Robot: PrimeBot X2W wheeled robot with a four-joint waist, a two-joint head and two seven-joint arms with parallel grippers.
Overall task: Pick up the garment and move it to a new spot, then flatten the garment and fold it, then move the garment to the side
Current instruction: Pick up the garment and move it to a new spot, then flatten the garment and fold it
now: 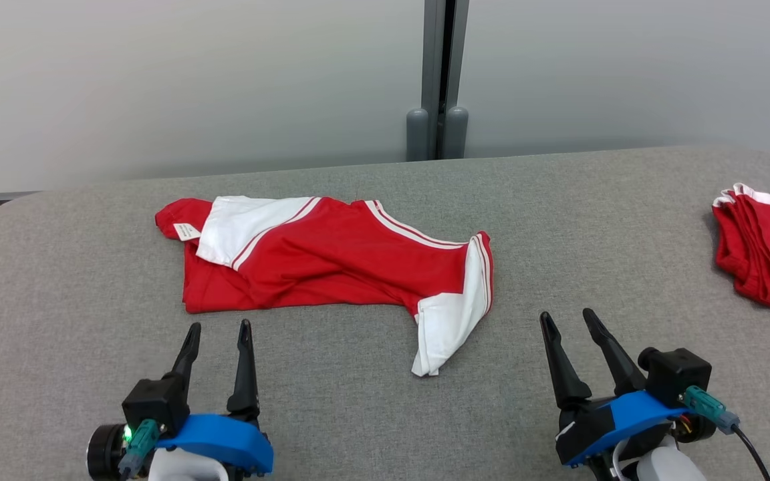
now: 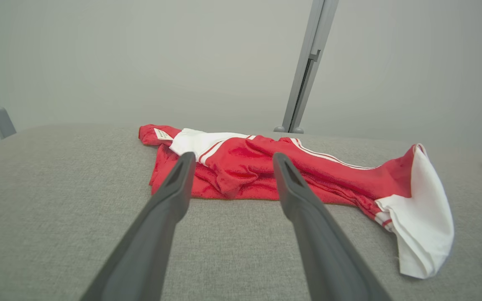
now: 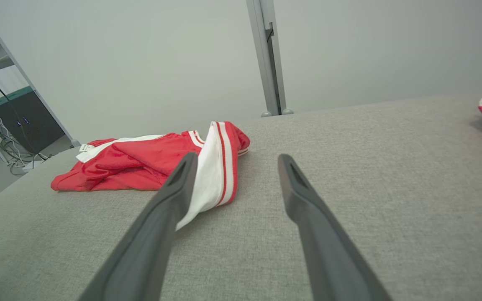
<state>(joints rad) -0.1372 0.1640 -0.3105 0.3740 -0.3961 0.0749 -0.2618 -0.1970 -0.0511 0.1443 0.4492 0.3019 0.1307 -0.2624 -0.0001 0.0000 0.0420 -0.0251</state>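
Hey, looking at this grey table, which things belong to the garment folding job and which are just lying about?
Part of the job: crumpled red and white garment; left gripper and right gripper, both open; grey table.
Just lying about: red clothes pile at the table's right edge; grey post behind the table.

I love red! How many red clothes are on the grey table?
2. A rumpled red-and-white garment lies in the middle of the table. A folded red-and-white pile sits at the right edge, cut off, so more may hide there.
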